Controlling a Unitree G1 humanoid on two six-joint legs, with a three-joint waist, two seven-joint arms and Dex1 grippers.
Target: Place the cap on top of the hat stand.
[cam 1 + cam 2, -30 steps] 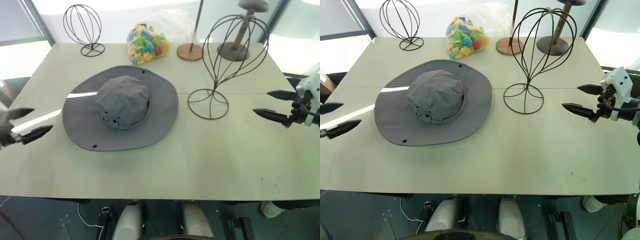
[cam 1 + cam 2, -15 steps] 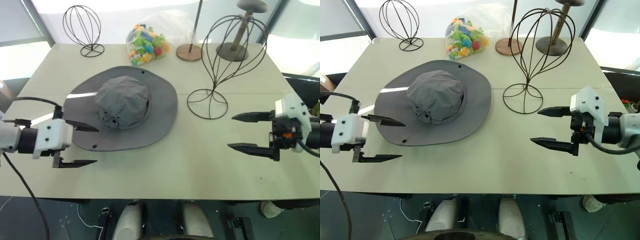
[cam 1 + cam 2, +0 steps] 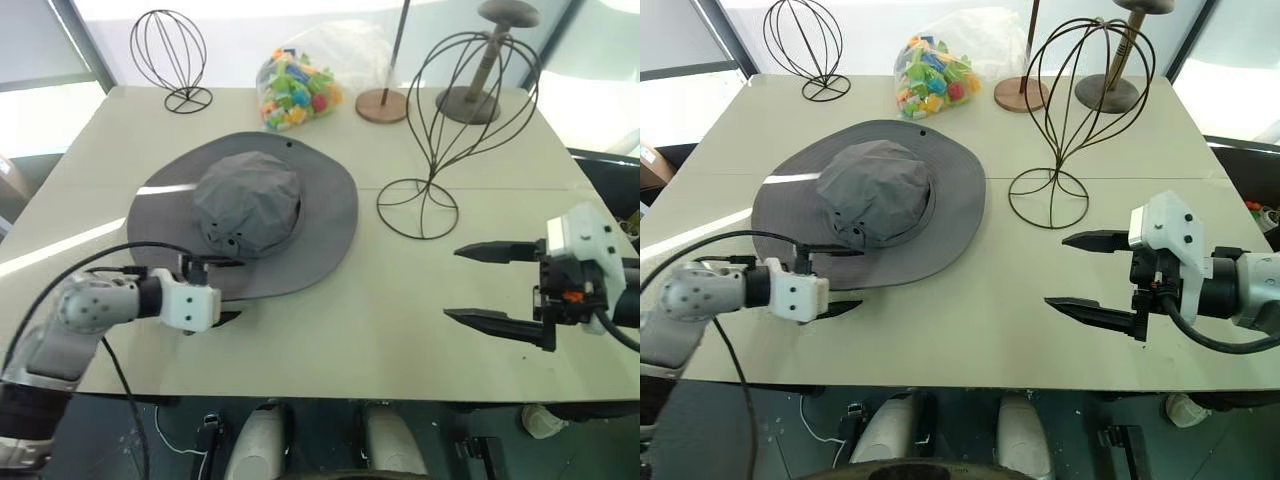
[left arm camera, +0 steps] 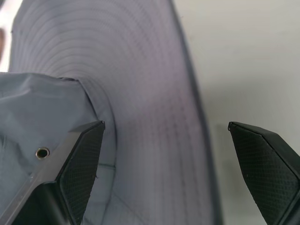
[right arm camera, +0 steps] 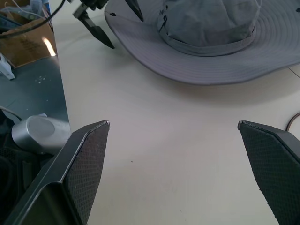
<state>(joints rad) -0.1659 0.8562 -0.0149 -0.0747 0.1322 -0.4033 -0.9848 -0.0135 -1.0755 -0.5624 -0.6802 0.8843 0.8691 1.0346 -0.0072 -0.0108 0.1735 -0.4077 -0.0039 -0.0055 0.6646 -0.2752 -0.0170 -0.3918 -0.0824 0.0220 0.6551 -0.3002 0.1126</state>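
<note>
- The cap (image 3: 245, 215) lies flat, crown up, on the left half of the tabletop (image 3: 400, 320), not on any stand.
- The hat stand (image 3: 455, 130) rises upright just right of the cap, its round base close to the brim without touching it.
- The left gripper (image 3: 215, 290) sits at the brim's near edge, fingers (image 4: 79, 164) spread wide, one above the brim and one at the tabletop beside it.
- The right gripper (image 3: 490, 285) hovers over bare tabletop near the stand's base, fingers (image 5: 86, 164) wide apart, holding nothing.
- A bag of colourful pieces (image 3: 295, 90), a small wire head frame (image 3: 170, 55) and two wooden stands (image 3: 470, 95) line the far edge.
</note>
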